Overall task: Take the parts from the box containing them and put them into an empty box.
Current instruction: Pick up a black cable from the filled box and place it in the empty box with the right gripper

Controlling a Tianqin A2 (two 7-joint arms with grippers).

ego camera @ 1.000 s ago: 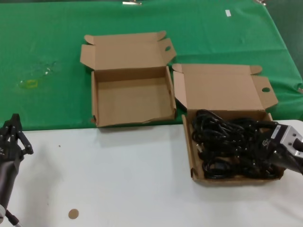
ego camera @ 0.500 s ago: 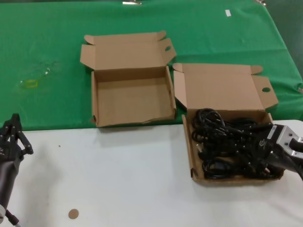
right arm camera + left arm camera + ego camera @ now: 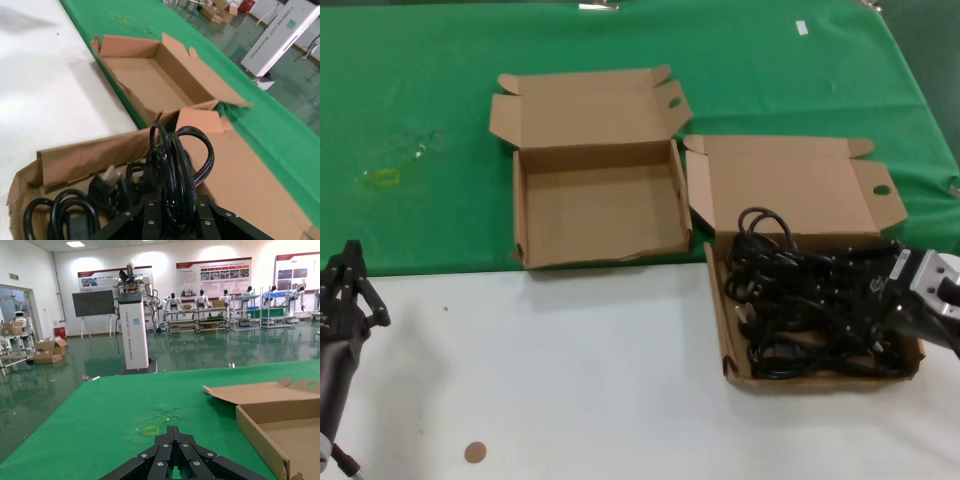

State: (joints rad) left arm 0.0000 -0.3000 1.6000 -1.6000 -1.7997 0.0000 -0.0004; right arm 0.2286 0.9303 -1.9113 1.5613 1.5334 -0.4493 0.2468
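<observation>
Black power cords [image 3: 800, 300] fill the straight-rimmed box [image 3: 732, 340] on the right of the white desk [image 3: 570, 380], its lid leaning back onto the green cloth [image 3: 420, 80]. The right gripper [image 3: 880, 290] sits over that box's right side, jaws closed on a cord bundle [image 3: 175, 160] whose loops stand up above the pile. Left of it, the ragged-rimmed box [image 3: 600, 205] lies open with nothing inside. The left gripper [image 3: 345, 290] hangs parked at the desk's left edge, jaws closed together.
</observation>
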